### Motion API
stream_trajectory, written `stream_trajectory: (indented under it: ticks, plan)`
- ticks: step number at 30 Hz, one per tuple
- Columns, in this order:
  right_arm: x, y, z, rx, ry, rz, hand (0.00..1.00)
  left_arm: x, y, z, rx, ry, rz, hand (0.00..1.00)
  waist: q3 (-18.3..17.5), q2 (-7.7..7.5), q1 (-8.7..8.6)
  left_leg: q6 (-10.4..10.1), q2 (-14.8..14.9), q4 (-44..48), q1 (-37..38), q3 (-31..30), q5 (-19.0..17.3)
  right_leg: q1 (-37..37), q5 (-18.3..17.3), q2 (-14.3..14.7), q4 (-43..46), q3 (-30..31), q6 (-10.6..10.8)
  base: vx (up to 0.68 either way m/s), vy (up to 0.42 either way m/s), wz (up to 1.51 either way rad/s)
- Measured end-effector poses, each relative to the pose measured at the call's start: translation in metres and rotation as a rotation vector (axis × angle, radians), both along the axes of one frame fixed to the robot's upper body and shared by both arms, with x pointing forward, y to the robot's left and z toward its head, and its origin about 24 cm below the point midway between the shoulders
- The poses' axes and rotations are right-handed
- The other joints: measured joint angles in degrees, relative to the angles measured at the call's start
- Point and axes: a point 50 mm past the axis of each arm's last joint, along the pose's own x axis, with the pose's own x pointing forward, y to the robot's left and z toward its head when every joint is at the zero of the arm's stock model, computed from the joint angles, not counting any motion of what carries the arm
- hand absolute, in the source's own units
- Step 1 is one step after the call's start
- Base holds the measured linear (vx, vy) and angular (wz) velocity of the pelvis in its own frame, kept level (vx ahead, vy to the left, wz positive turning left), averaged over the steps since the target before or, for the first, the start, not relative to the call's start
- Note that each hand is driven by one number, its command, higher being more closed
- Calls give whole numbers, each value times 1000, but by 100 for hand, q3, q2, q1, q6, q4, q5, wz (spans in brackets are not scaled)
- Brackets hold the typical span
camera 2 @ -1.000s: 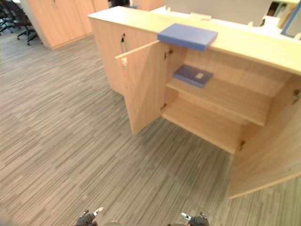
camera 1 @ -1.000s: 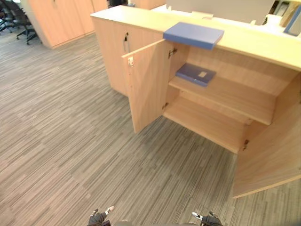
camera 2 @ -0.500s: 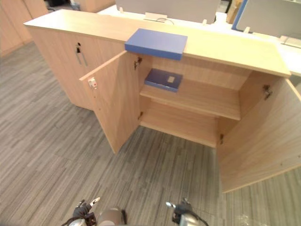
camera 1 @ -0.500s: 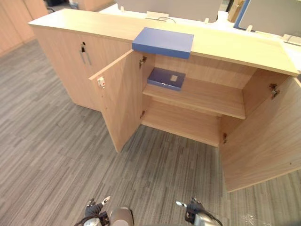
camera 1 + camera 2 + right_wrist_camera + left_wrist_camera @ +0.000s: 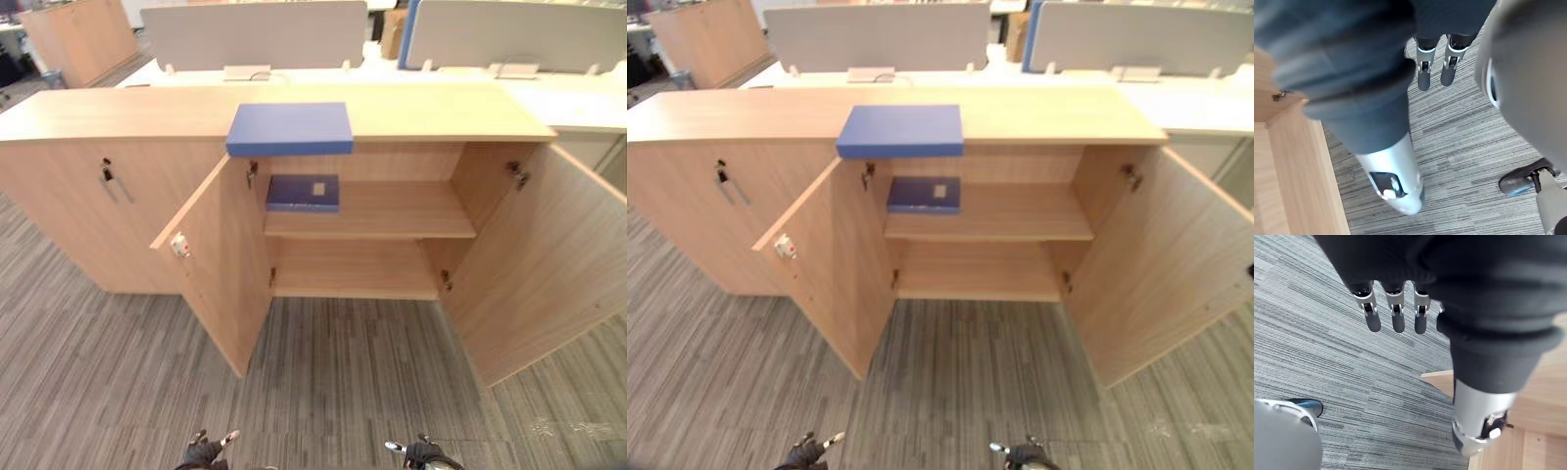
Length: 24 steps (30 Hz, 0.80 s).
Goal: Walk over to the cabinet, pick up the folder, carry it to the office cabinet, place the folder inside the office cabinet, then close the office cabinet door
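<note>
Atop the open cabinet (image 5: 431,113), blue folder (image 5: 290,128)

Left hand (image 5: 207,453): low at the bottom edge of the head views, left of centre, hanging at the robot's side. Own wrist view: fingers (image 5: 1394,317) straight, side by side, dark tips in a row; thumb (image 5: 1476,426) extended and set apart from them. Hand empty, relaxed.

Right hand (image 5: 423,452): low at the bottom edge, right of centre, level with the left. Own wrist view: fingers (image 5: 1424,73) straight and parallel; thumb (image 5: 1395,178) stretched out, apart from them. Hand empty, relaxed.
</note>
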Motion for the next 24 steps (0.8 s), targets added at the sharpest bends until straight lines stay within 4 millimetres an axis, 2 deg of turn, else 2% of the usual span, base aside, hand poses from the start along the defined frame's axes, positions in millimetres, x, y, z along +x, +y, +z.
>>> stream_trajectory:
  ticks: [1, 2, 3, 4, 5, 6, 7, 8, 9, 11, 14, 18, 21, 22, 23, 24]
  plan:
    - [0, -1, 0, -2, -1, 1, 0, -8, 2, -2, 3, 29, -7, 0, 6, 4, -26, -14, 67, -45, 94, 16, 9, -131, -255, 270, 125, -54, 68, 13, -95, -15]
    - [0, -2, 0, -5, -3, 2, 0, -14, 3, -3, 6, 53, -10, 0, 56, 5, -45, -39, 89, -95, 202, 35, 25, -226, -393, 457, 151, -194, 43, 10, -111, -17]
    - [0, -5, 1, -13, -4, 2, 0, -17, 2, -4, 2, 62, -1, 0, 85, 45, -44, -51, 107, -178, 318, 55, 29, -194, -463, 498, 185, -235, 44, 27, -112, -24]
    - [2, -5, 1, -16, -7, 9, 0, -22, 2, -5, 0, 77, -3, 0, 106, 74, -34, -83, 142, -283, 397, 68, 37, -212, -559, 558, 189, -192, 153, 32, -141, -33]
    - [9, -4, 3, -18, -26, 27, 0, -24, 0, -5, -5, 87, 4, 0, 225, 100, -40, -114, 251, -360, 482, 67, -16, -310, -742, 749, 197, -134, 202, 17, -164, -30]
    - [11, -3, 3, -17, -30, 31, 0, -23, 1, -5, -5, 87, 6, 0, 253, 98, -39, -119, 288, -356, 481, 67, -17, -381, -782, 817, 192, -100, 203, -11, -233, -23]
    - [18, -1, 5, -19, -47, 54, 0, -20, 1, -5, -4, 79, 9, 0, 365, 97, -41, -217, 410, -349, 487, -31, -74, -631, -808, 1099, 124, -76, 173, -26, -276, 2]
    - [19, 2, 5, -13, -52, 55, 0, -18, 4, -4, 4, 73, 6, 0, 429, 8, -46, -293, 405, -325, 476, -157, -103, -718, -764, 1251, -232, -39, 152, -20, -282, 20]
    - [17, 4, 5, -6, -49, 52, 0, -17, 8, -3, 13, 71, 7, 0, 447, -88, -67, -366, 348, -296, 483, -249, -122, -701, -581, 1281, -394, 56, -62, 32, -262, 37]
    - [16, -4, 6, -24, -56, 39, 0, -15, -1, -4, -10, 54, 39, 0, 398, 37, -31, -418, 445, -298, 479, -751, -135, -658, -901, 1466, -364, -145, -84, 107, -231, 26]
    - [16, 1, 6, -12, -65, 25, 0, -11, -1, -3, -9, 31, 60, 0, 387, 35, -39, -500, 658, -458, 505, -1112, -85, -458, -1086, 1655, -409, -519, -232, 209, -239, 38]
    - [8, -1, 4, -12, -50, 12, 0, -5, -4, -1, -20, 0, 102, 0, 324, 47, -70, -552, 853, -418, 543, -1465, -82, -34, -1156, 1762, -635, -1001, -252, 163, -79, 55]
    - [8, 6, 3, 11, -55, -20, 0, -2, -2, 1, -15, -18, 121, 0, 216, 41, -85, -923, 896, 523, 191, -1423, -306, 210, -1183, 1841, -880, -1017, -211, 145, 54, 21]
    - [8, 10, 3, 22, -56, -19, 0, 1, 1, 2, -9, -36, 128, 0, 208, -9, -84, -998, 933, 1451, -211, -1379, -416, 317, -1164, 1845, -991, -998, -177, 70, 54, 3]
    - [9, 13, 3, 27, -57, -14, 0, 2, 1, 3, -5, -45, 129, 0, 212, -23, -74, -1004, 965, 1948, -414, -1333, -419, 397, -1145, 1859, -1059, -986, -150, 88, 65, -14]
    - [10, 15, 3, 31, -60, 3, 0, 3, 1, 4, -6, -55, 138, 0, 205, 7, -47, -1013, 1139, 2876, -763, -1163, -364, 569, -1124, 1937, -1183, -949, -138, 84, 63, -27]
